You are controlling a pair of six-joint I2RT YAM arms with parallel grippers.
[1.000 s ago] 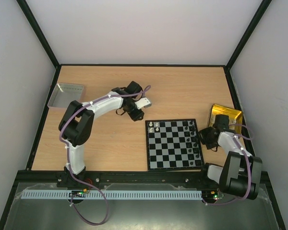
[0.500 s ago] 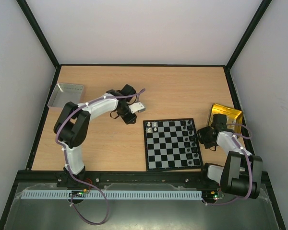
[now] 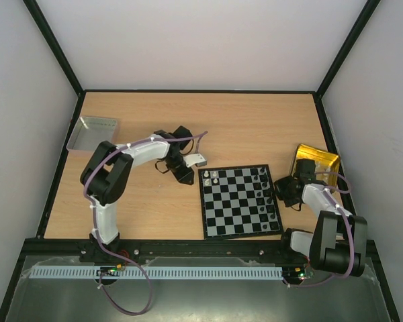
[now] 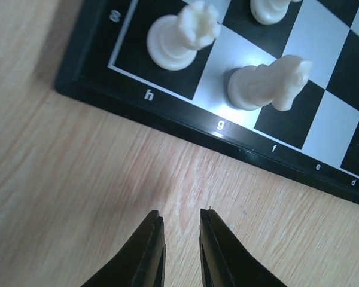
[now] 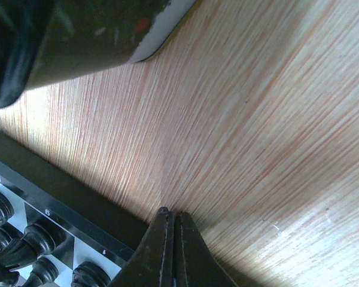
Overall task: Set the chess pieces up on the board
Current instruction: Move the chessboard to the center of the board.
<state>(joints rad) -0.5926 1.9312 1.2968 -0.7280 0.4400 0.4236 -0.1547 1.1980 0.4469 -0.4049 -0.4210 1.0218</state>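
The board (image 3: 236, 216) lies right of the table's centre. A few white chess pieces (image 3: 215, 178) stand at its far left corner and several black ones (image 3: 264, 191) along its right edge. My left gripper (image 3: 189, 172) hangs over bare wood just off that far left corner. In the left wrist view its fingers (image 4: 152, 251) stand open with a narrow gap and nothing between them, near a white rook (image 4: 182, 36) and knight (image 4: 269, 84). My right gripper (image 3: 286, 192) sits shut and empty on the wood at the board's right border (image 5: 60, 197), beside black pieces (image 5: 24, 245).
A grey metal tray (image 3: 93, 133) sits at the far left of the table. A shiny yellow tray (image 3: 317, 161) sits at the right, just behind my right arm. A black frame rims the table.
My left gripper has swung down and towards the board's far left corner, and its jaws have narrowed. The board and my right gripper have shifted slightly left.
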